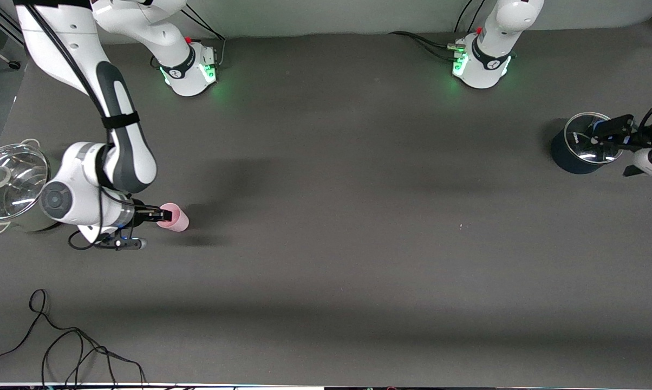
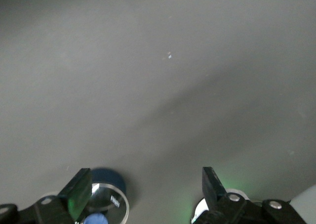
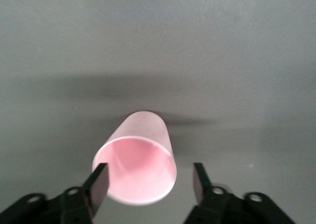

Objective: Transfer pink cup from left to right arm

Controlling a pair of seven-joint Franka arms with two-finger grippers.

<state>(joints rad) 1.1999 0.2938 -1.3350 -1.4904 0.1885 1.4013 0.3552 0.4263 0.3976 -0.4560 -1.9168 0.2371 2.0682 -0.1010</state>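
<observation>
The pink cup [image 1: 175, 217] is seen on the tabletop [image 1: 337, 216] at the right arm's end, beside a lidded steel pot [image 1: 12, 187]. The right gripper [image 1: 162, 216] is placed around the cup's rim, fingers [image 3: 100, 183] parted and clear of it. The left gripper [image 1: 610, 131] is held wide open and empty over a dark pot [image 1: 580, 146].

Pink cup [image 1: 175, 217]: small, pale pink, tapered, smooth-walled tumbler without handle. It appears in the left-centre of the front view frame, on the dark grey worktop [image 1: 331, 216] toward the right arm's end. In the right wrist view the cup [image 3: 138, 159] shows its open mouth, interior empty, occupying the lower centre of the frame.
</observation>
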